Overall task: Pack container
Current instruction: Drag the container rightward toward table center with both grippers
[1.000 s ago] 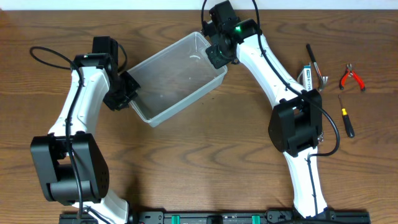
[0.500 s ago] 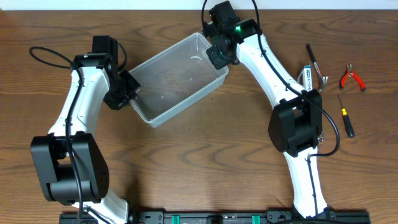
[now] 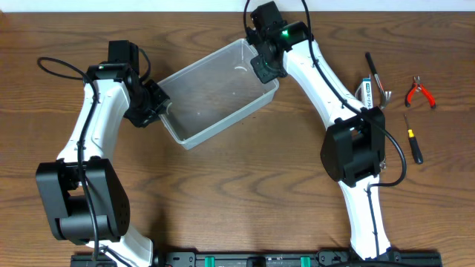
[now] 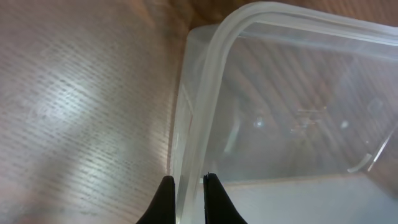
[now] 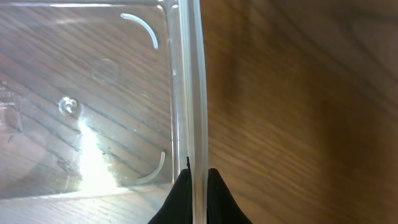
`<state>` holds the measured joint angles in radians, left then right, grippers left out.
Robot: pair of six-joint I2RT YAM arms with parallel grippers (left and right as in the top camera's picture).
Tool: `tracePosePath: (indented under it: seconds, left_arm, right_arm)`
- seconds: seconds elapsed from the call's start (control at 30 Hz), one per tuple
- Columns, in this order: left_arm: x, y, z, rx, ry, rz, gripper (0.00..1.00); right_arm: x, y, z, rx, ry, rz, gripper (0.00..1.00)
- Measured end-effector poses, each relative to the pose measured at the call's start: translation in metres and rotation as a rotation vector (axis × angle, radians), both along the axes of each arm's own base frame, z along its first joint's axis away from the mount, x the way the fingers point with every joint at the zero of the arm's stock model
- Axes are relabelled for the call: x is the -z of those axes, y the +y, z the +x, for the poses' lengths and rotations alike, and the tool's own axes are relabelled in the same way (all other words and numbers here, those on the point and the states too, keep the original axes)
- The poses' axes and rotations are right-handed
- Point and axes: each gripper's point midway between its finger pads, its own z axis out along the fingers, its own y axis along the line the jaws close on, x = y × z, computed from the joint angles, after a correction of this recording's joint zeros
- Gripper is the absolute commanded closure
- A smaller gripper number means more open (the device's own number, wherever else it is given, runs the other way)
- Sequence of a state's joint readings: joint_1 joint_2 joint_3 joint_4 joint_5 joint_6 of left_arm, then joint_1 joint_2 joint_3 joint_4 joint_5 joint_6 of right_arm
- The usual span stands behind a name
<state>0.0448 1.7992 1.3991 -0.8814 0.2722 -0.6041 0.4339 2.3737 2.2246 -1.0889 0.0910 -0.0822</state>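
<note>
The clear plastic container point(image 3: 194, 137) sits tilted in the middle of the table, and I see nothing inside it. My left gripper point(image 3: 159, 110) is shut on its left end wall; the left wrist view shows the fingers point(image 4: 185, 182) pinching the container rim point(image 4: 214, 68). My right gripper point(image 3: 265, 68) is shut on the right end wall; the right wrist view shows the fingers point(image 5: 198, 176) clamped on the container rim point(image 5: 195, 74).
At the far right lie red-handled pliers point(image 3: 419, 92), a black-and-yellow screwdriver point(image 3: 413, 141), a black-handled tool point(image 3: 375, 73) and a small blue-and-white box point(image 3: 367, 90). The right arm's elbow is between them and the container.
The container and both grippers have shifted slightly to the right and up the view. The right grip held throughout; the left gripper has closed fully.
</note>
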Motion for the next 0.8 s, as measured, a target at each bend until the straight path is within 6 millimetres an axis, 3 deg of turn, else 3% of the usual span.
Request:
tracePosePath:
  seconds: [0.33,0.8]
  left_arm:
    - [-0.005,-0.015,0.011,0.086,-0.067,-0.027,0.94]
    - [-0.01,-0.065,0.02,0.237,-0.143,-0.024,0.94]
  right_arm:
    - [0.001,-0.023,-0.009,0.091,0.054,-0.028,0.99]
    - [-0.001,-0.076,-0.016,0.204,0.126,-0.073,0.99]
